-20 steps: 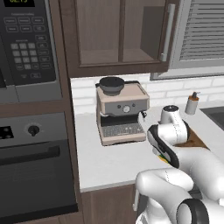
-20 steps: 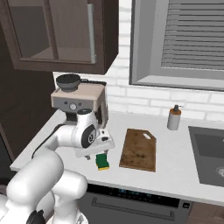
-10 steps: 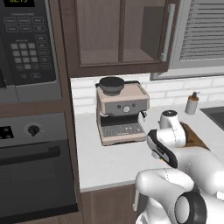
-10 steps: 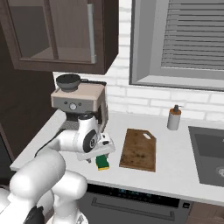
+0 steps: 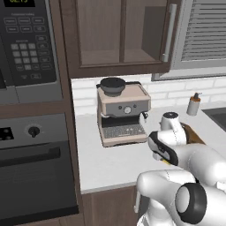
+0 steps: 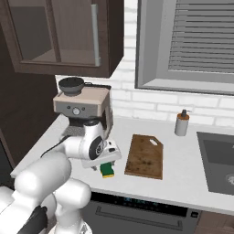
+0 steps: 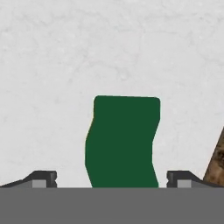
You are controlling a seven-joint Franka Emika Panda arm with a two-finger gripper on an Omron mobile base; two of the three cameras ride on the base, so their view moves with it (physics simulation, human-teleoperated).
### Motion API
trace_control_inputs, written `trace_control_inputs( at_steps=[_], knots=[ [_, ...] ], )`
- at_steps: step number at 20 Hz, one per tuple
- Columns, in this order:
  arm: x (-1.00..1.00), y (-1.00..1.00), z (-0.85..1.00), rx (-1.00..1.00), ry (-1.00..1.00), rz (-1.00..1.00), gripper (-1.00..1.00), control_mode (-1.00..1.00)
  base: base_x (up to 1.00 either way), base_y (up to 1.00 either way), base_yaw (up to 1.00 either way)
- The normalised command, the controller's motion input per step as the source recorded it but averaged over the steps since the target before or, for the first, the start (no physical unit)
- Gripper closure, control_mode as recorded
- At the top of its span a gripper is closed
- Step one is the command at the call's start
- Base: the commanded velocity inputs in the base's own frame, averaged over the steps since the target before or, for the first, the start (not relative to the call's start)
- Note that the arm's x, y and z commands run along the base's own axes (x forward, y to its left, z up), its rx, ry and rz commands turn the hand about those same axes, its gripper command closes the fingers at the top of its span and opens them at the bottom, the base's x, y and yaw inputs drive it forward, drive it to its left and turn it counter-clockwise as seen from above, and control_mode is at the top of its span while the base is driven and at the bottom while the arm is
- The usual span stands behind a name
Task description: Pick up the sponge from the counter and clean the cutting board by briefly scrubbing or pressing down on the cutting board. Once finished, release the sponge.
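Observation:
The sponge [image 6: 108, 170], dark green over yellow, lies on the light counter [image 6: 183, 169] just left of the brown cutting board [image 6: 146, 156]. My gripper [image 6: 108, 161] hangs low right above it, pointing down. In the hand view the sponge [image 7: 122, 140] sits midway between my two fingertips [image 7: 43, 178], which stand wide apart and clear of its sides, so the gripper [image 7: 111, 180] is open. A corner of the cutting board [image 7: 216, 168] shows at the right edge. In the left base view my forearm hides the sponge, and a sliver of the board [image 5: 194, 133] shows behind the wrist.
A coffee machine [image 6: 82, 107] stands at the back left, close behind my arm. A soap bottle [image 6: 182, 123] stands by the wall and a sink [image 6: 219, 160] lies to the right. Wall cabinets [image 6: 59, 32] hang overhead; an oven [image 5: 35, 167] is at the far left.
My hand has settled lower over the sponge, with the fingers still spread to either side of it.

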Motion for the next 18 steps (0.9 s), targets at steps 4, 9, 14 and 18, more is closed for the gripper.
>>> trace_control_inputs(
  at_steps=[4, 9, 14, 18],
  knots=[
    [0.14, 0.00, -0.26, 0.00, 0.00, 0.00, -1.00, -1.00, 0.00, 0.00, 0.00],
    [0.17, 0.00, -0.30, 0.00, 0.02, 0.00, -1.00, -1.00, 0.00, 0.00, 0.00],
    [0.09, 0.00, -0.26, 0.00, 0.00, 0.00, -1.00, -1.00, 0.00, 0.00, 0.00],
    [0.00, 0.00, -0.19, 0.00, 0.00, 0.00, -1.00, -1.00, 0.00, 0.00, 0.00]
  ],
)
